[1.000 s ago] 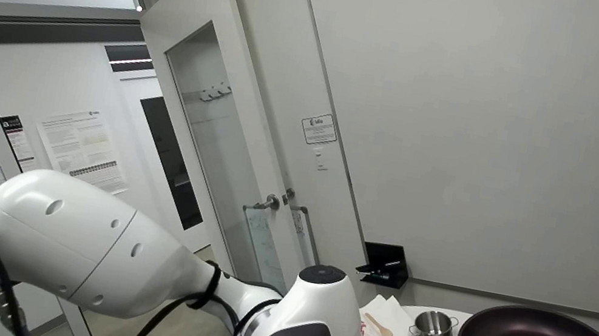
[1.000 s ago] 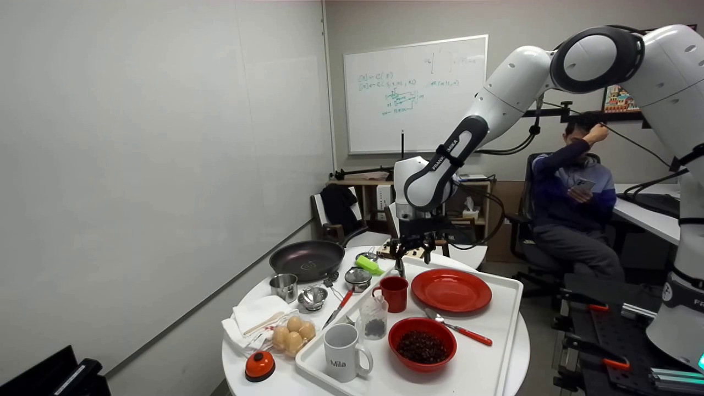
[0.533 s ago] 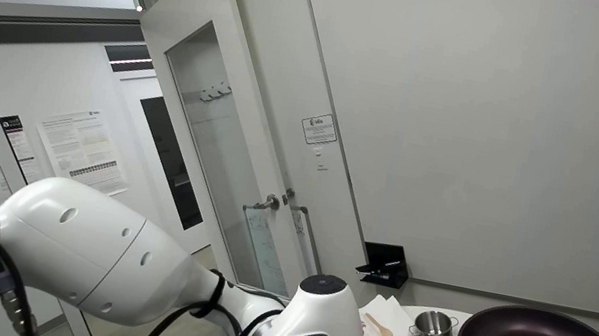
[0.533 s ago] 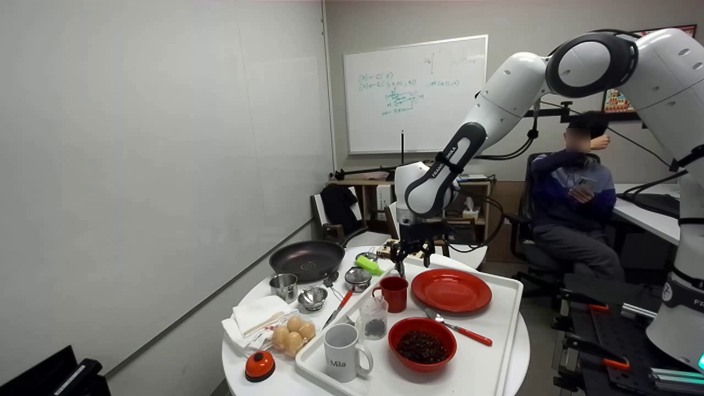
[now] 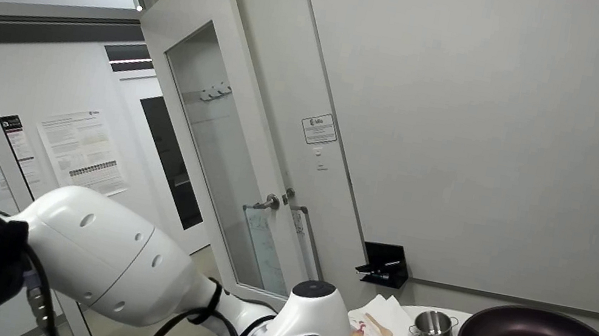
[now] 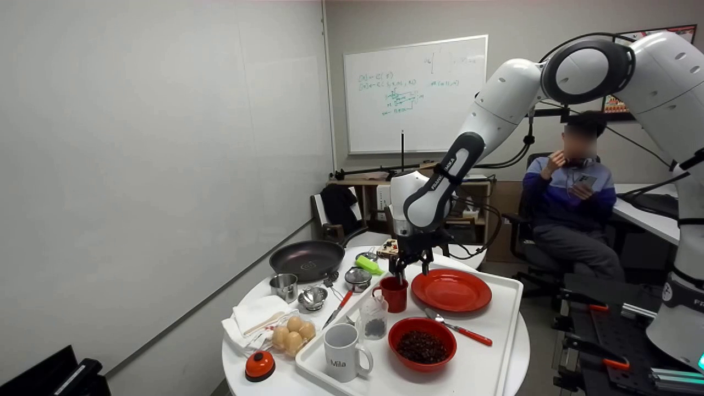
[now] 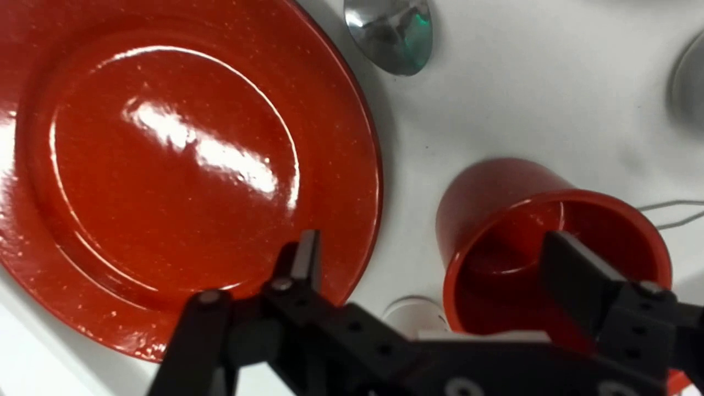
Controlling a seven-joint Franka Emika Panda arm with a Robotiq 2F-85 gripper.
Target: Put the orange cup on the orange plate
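While the gripper (image 7: 431,235) stands spread, the red cup (image 6: 395,301) sits beside the red plate (image 6: 451,290)

As the white arm (image 6: 509,91) hangs over the round table (image 6: 289,379), its two fingers (image 7: 572,269) are well apart, with a wide gap between them. In the wrist view, one finger is over the mouth of the cup and the other over the rim of the plate; whether the first is below the cup's rim cannot be told.

Upright on a white tray (image 6: 484,363), the cup stands just left of the plate in an exterior view, handle turned left, a strip of tray showing between the two. On the plate's near side lies a red-handled spoon (image 6: 458,329), and nearer still a red bowl (image 6: 421,323) of dark bits. A clear container (image 6: 374,309) with dark contents stands at the cup's near left, a grey mug (image 6: 342,356) nearer yet.

Left of the tray are brown eggs (image 6: 294,333) in clear wrap; beyond them come a steel pot (image 6: 285,291) and, farther off, a dark frying pan (image 6: 308,258), which shows in both exterior views. At far right sits a person (image 6: 572,214) holding a phone (image 6: 584,180).
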